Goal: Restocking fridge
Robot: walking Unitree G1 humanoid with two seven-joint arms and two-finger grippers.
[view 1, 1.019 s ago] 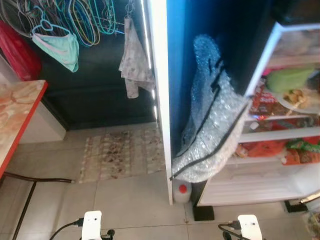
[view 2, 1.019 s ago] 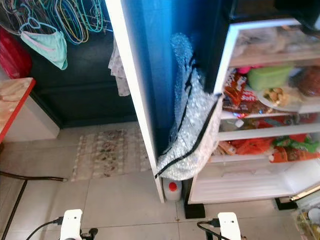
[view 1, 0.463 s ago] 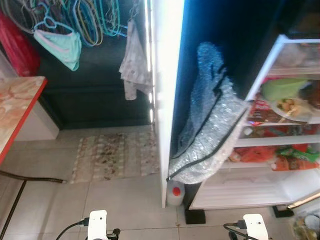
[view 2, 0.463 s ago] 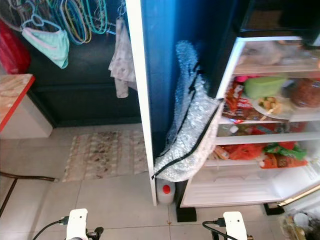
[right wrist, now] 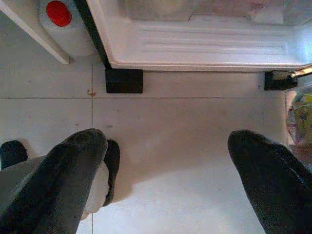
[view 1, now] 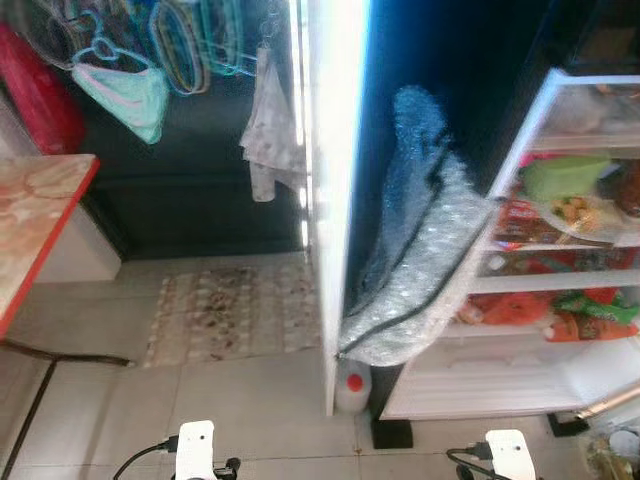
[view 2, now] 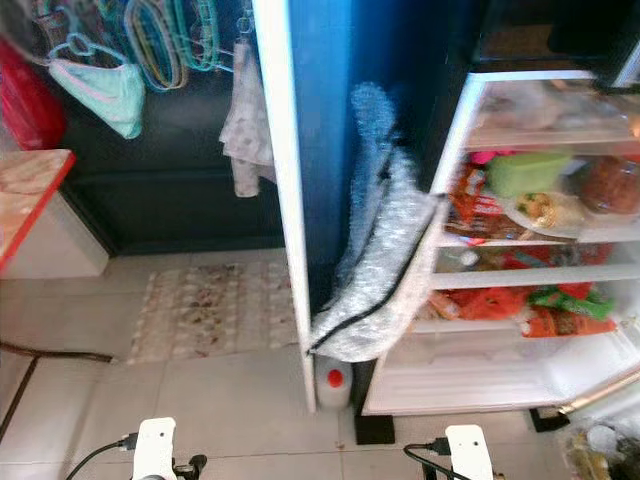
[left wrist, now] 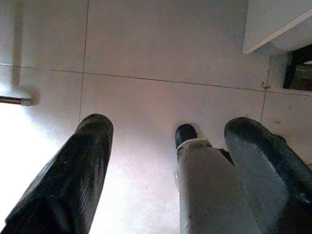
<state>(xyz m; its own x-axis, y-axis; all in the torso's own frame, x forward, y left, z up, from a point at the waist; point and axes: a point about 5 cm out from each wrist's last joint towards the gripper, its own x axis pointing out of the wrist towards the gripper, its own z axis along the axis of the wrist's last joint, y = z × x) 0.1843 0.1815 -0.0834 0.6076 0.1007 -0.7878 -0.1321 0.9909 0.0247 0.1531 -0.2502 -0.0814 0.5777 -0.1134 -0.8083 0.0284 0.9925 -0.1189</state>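
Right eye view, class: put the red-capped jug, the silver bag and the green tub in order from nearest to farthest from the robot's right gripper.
1. Red-capped jug: on the floor by the fridge's lower left corner, nearest the right gripper.
2. Silver bag: hanging above the jug, between panel and fridge.
3. Green tub: on an upper fridge shelf, farthest.

Tiled floor (view 1: 230, 400): patterned mat (view 1: 235, 312) lies left of the open fridge (view 2: 520, 390); red-capped white jug (view 2: 333, 385) stands at the fridge's front corner. Fridge shelves (view 2: 530, 277): packets, green tub (view 2: 528, 172), plate of food (view 2: 545, 212).
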